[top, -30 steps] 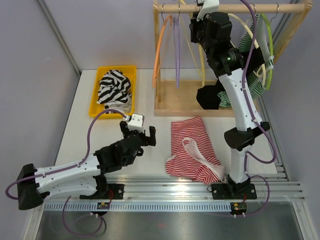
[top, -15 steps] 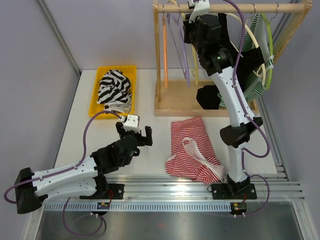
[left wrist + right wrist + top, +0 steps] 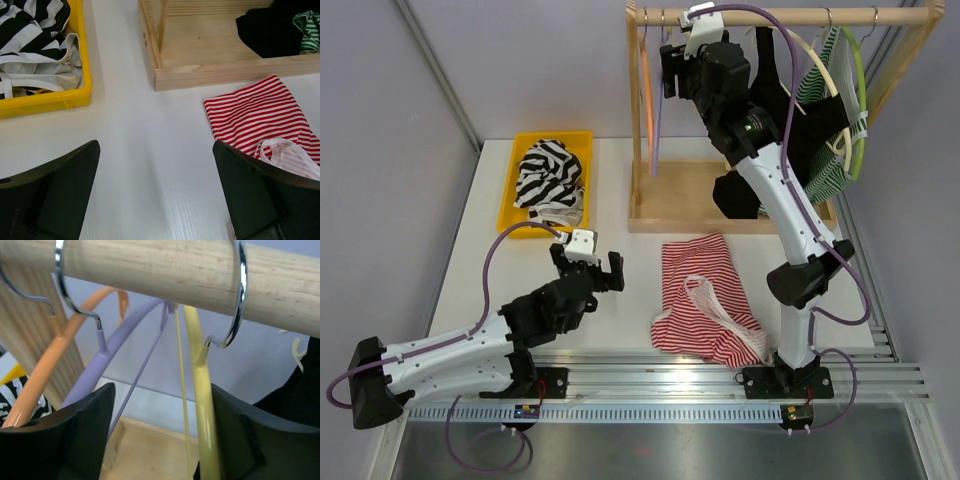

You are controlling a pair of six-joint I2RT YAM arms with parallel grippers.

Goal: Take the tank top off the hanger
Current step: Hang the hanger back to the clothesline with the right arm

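Right pincer point(image 3: 160, 435), jaws parted and empty, yellow hanger point(image 3: 202, 390) between them, rail point(image 3: 150, 267) just above: we should back it straight out, snagging neither hook point(image 3: 239, 300).

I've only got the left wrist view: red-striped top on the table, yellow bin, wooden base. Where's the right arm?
Observer: Its right pincer is up at the wooden rail, jaws apart, with the yellow hanger hanging between them.
Operator: Is that hanger carrying anything?
Observer: No cloth on the part I can see. The purple hanger and orange hanger beside it also look bare.
Operator: Any garment on the rail at all?
Observer: Yes, the top camera shows a green-striped top hanging at the rail's right end.
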